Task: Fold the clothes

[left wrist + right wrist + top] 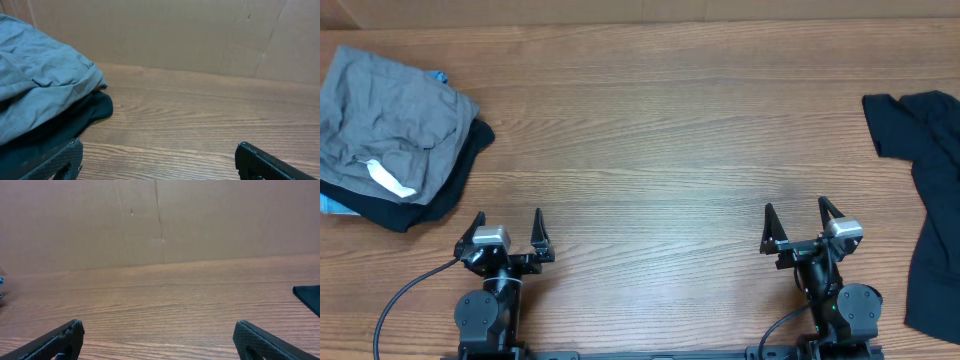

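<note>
The black T-shirt (930, 190) lies crumpled at the table's right edge, partly cut off by the overhead view; a corner of it shows at the right of the right wrist view (310, 297). Its neck tag is not visible. My left gripper (509, 232) is open and empty near the front edge at the left, also seen in the left wrist view (157, 155). My right gripper (798, 228) is open and empty near the front edge at the right, left of the shirt, also seen in the right wrist view (157, 335).
A grey garment with a white label (395, 115) lies on a dark garment (445, 195) at the far left; both show in the left wrist view (40, 85). A cardboard wall (160, 220) backs the wooden table (660, 140).
</note>
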Tool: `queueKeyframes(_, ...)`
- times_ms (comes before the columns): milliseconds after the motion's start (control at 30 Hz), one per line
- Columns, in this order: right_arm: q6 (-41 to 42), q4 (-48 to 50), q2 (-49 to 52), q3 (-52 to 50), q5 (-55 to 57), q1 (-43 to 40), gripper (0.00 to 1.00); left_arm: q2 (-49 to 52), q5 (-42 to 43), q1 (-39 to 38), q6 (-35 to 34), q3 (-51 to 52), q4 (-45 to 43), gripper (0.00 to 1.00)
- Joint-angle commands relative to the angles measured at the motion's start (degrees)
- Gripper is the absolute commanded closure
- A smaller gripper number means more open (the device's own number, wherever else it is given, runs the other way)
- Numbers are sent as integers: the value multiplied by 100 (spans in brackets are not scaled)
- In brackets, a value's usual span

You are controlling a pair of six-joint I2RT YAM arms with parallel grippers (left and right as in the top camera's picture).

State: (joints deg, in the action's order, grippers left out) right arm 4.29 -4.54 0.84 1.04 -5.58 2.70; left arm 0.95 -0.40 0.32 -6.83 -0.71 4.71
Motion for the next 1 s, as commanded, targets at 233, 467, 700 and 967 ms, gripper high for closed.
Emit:
queueKeyframes(233,26,26,-57,-59,42,-20,0,-68,44,-35,129,39,-26,0)
queueKeyframes(467,24,122,-57,-57,203,-20,0,-68,44,-35,129,39,-26,0)
queueKeyframes(700,870,358,-57,-17,-87,-20,0,-68,44,-35,129,39,-26,0)
queueKeyframes(967,1547,-457,227,1742,153,-20,0,-68,44,-35,129,39,-26,0)
